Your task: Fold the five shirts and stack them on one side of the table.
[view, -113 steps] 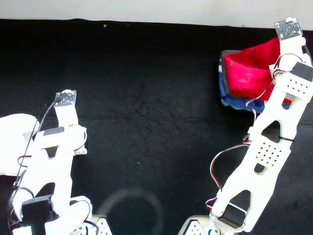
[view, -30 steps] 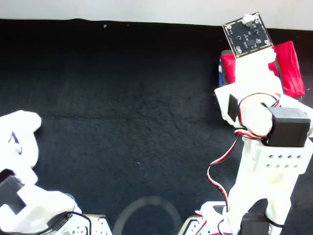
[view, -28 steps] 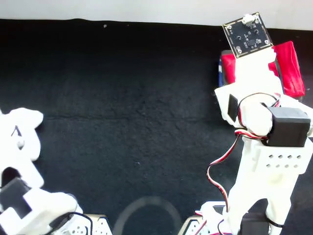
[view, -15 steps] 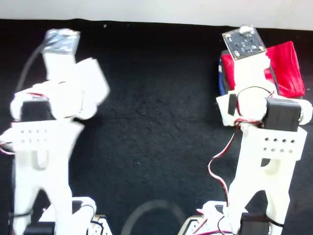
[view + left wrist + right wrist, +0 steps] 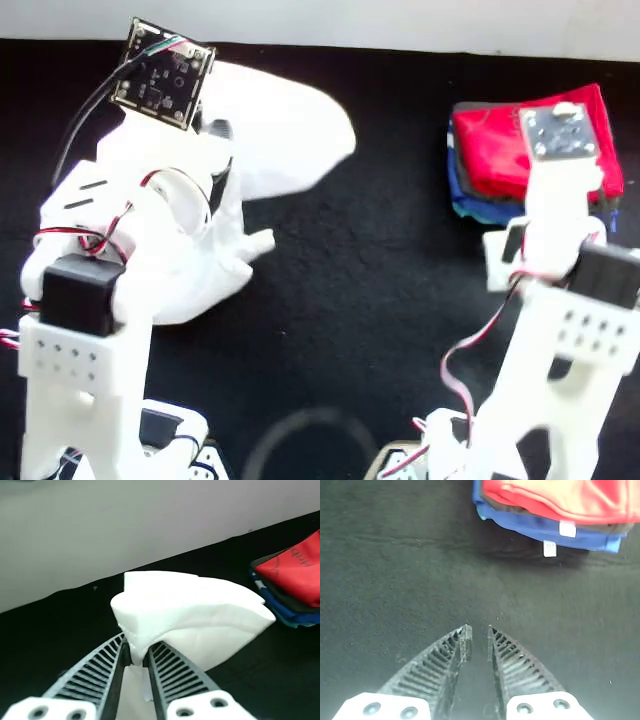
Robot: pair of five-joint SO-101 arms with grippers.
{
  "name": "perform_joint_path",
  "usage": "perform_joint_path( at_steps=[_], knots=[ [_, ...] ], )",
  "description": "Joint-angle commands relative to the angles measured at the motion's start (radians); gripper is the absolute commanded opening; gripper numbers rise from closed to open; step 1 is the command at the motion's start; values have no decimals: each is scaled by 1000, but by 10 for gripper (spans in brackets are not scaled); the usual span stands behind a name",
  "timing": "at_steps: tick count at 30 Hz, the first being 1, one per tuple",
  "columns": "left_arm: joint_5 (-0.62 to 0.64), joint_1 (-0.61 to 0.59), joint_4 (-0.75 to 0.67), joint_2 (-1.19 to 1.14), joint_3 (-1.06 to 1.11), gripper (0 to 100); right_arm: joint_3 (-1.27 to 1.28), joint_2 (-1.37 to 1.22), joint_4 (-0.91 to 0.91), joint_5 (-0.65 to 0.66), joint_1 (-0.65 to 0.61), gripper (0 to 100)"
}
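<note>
White shirt (image 5: 200,615): judged limp, light; bunched, well apart from folded stack (image 5: 500,150) | left gripper (image 5: 136,655): clamped on a fabric fold | right gripper (image 5: 477,642): tips narrowly apart, empty, near stack | advise gripping hem corners.

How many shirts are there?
5. A white shirt hangs from the left claw over the table. Four lie stacked on the table's right side: red shirt on top, then dark shirt, blue shirt, teal shirt. More could hide inside the stack.
</note>
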State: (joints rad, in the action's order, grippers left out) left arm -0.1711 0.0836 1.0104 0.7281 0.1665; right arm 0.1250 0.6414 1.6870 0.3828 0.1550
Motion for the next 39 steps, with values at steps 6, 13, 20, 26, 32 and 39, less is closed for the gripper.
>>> perform_joint_path(
  at_steps=[6,13,20,26,32,39],
  knots=[
    [0,-507,-278,19,361,8,426,188,-216,-9,-278,69],
    [-187,-811,-626,19,766,8,409,-28,-334,-190,-518,70],
    [-279,-940,-618,18,897,8,97,-389,-325,-242,-773,107],
    [-275,-946,-381,-88,720,8,-154,-670,-329,-249,-894,231],
    [-183,-983,-157,-495,254,8,-418,-918,-352,-388,-949,231],
    [-149,-1098,72,-931,-377,8,-700,-1213,-343,-434,-1030,231]
  ],
)
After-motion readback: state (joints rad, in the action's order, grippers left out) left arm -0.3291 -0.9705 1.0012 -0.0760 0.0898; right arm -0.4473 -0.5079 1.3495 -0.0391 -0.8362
